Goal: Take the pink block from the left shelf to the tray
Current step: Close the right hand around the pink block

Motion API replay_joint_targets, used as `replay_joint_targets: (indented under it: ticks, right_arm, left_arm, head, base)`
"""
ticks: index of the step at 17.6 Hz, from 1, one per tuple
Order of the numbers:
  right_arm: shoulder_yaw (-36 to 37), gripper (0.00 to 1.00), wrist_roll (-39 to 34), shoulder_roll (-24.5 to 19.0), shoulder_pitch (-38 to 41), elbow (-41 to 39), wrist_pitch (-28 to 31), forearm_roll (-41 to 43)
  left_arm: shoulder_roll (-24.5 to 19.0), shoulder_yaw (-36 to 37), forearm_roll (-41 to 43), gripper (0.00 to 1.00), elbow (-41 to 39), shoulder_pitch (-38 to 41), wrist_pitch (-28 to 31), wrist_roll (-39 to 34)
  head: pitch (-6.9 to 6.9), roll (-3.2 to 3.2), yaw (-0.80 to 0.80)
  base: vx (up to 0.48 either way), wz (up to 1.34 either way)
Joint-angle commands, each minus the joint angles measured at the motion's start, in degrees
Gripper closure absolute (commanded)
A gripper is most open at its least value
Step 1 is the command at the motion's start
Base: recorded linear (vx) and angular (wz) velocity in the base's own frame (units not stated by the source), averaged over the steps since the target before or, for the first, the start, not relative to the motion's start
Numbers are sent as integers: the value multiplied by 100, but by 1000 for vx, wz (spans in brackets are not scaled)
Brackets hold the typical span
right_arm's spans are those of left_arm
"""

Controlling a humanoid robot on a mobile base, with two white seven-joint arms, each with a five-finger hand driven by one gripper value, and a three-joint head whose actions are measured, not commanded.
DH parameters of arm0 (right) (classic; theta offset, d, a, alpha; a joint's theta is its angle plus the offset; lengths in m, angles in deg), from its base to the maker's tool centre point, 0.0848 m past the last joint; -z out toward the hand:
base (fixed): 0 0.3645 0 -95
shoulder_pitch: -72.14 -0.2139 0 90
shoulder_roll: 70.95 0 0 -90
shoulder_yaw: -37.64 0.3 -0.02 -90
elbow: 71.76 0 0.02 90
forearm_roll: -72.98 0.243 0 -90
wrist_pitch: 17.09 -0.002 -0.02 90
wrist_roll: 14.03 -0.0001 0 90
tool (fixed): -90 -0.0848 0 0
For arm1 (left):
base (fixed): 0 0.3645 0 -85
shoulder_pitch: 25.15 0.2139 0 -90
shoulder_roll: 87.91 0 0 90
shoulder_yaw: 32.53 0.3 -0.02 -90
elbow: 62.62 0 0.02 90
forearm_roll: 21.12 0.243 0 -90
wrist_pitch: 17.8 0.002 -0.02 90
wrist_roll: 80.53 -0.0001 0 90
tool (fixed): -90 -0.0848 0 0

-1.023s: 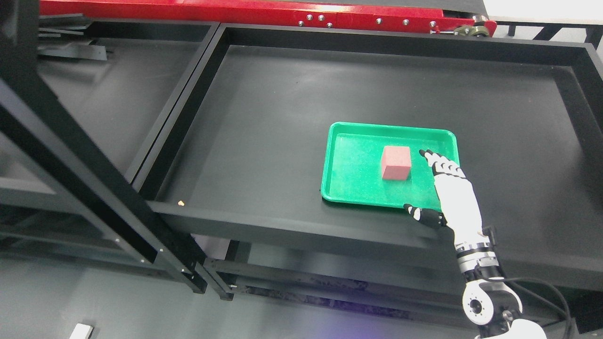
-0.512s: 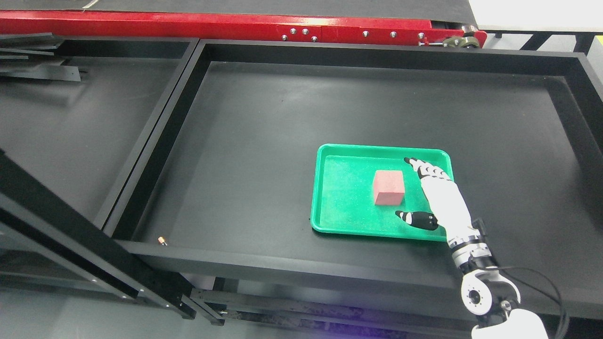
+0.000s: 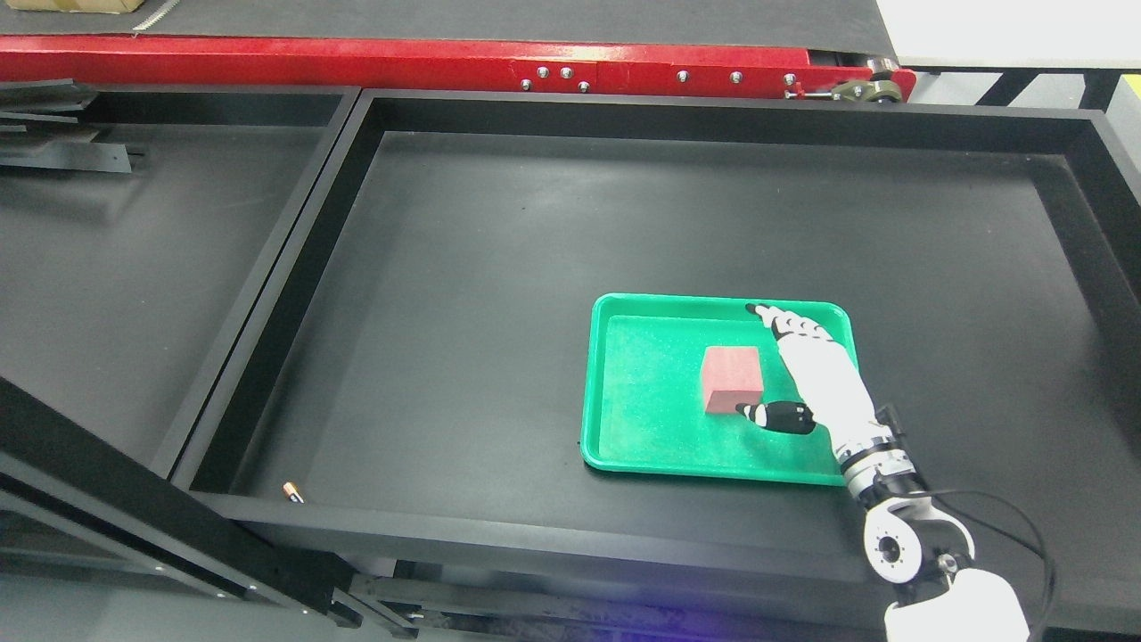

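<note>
One pink block (image 3: 731,379), one green tray (image 3: 624,437), one hand (image 3: 816,379)

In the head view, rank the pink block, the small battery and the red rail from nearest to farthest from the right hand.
1. Pink block: in the green tray, just left of the right hand.
2. Battery: front left corner of the shelf.
3. Red rail: along the back, beyond the shelf.

You can't see the tray's (image 3: 624,392) right rim behind the right hand (image 3: 816,379), nor tell whether its fingers (image 3: 765,314) touch the block (image 3: 731,379).
</note>
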Motion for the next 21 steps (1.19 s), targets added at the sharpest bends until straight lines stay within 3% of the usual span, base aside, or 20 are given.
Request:
replay_joint_targets:
  ticks: [1, 13, 17, 21]
  right_arm:
    - [-203, 1, -44, 100, 48, 285, -21, -14]
    - [-318, 3, -352, 100, -155, 707, -38, -58]
    - [-256, 28, -291, 100, -111, 707, -30, -58]
    - [-212, 63, -264, 100, -93, 707, -30, -58]
  left_arm:
    - [-100, 0, 0, 0, -100, -167, -3, -4]
    - [-100, 0, 0, 0, -100, -167, -3, -4]
    - [-100, 0, 0, 0, -100, -167, -3, -4]
    - [-100, 0, 0, 0, -100, -167, -3, -4]
  head:
    - [0, 0, 0]
    - [0, 0, 0]
    - [0, 0, 0]
    - [0, 0, 0]
  base:
    - [39, 2]
    - [42, 0]
    - [25, 0]
    - [5, 0]
